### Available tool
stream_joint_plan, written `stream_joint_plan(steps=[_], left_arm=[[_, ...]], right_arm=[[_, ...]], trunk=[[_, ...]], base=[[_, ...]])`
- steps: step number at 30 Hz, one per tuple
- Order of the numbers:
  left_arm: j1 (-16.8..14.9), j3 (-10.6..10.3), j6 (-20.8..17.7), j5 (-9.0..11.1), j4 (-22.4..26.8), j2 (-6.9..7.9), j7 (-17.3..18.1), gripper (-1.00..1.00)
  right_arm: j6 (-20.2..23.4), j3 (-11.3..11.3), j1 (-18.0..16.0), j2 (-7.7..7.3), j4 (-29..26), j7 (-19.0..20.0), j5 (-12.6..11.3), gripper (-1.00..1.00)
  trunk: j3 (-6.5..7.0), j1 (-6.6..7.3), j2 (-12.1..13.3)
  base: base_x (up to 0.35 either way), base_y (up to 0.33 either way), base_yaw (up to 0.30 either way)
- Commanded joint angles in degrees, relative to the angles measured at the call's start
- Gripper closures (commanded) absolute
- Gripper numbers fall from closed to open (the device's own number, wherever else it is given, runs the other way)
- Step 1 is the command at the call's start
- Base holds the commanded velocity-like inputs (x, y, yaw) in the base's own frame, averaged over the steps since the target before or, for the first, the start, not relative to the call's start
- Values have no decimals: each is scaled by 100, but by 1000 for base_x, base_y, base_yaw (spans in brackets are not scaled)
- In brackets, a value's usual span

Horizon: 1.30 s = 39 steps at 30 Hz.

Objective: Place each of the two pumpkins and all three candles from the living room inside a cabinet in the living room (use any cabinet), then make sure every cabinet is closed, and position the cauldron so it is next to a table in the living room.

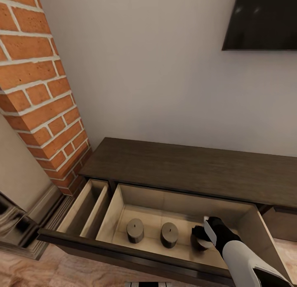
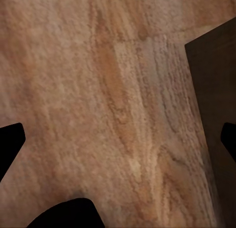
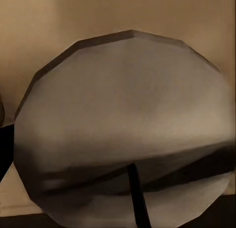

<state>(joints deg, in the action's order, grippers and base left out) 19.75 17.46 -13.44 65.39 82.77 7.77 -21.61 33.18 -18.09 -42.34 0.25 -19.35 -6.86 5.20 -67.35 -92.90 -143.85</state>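
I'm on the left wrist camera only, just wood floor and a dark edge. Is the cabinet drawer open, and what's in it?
Observer: Yes. In the head view, the long dark-brown wood cabinet has its pale-lined drawer pulled out. Two short taupe candles stand upright inside, one apart from the other.
Operator: Where's the third candle?
Observer: The third candle is in the same drawer, to the right of those two, directly under the right claw.
Operator: Is the claw gripping it?
Observer: I can't tell. The right wrist view has its flat top and dark wick very close, but not how the fingers sit on it.
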Motion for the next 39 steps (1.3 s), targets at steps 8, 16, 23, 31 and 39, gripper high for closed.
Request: stream_joint_plan(steps=[8,16,23,31,39], left_arm=[[0,0,-18,44,11,-4,-36,-100],[2,-5,-27,30,-4,-4,-37,-100],[3,-10,-19,11,-54,-3,-28,-100],[3,-15,-11,-12,-71,-3,-12,-100],[3,-15,-17,-17,-76,-3,-6,-100]], right_arm=[[-73,-28,0,4,-8,4,40,-100],[-58,-28,4,2,-13,9,26,-100],[-90,-22,11,0,-58,35,32,-100],[-35,-16,94,3,-919,65,20,-100],[639,-19,117,2,-1354,71,15,-100]], trunk=[[-4,1,-2],[-4,1,-2],[-4,1,-2],[-4,1,-2],[-4,1,-2]], base=[[0,0,0],[0,0,0],[0,0,0],[0,0,0],[0,0,0]])
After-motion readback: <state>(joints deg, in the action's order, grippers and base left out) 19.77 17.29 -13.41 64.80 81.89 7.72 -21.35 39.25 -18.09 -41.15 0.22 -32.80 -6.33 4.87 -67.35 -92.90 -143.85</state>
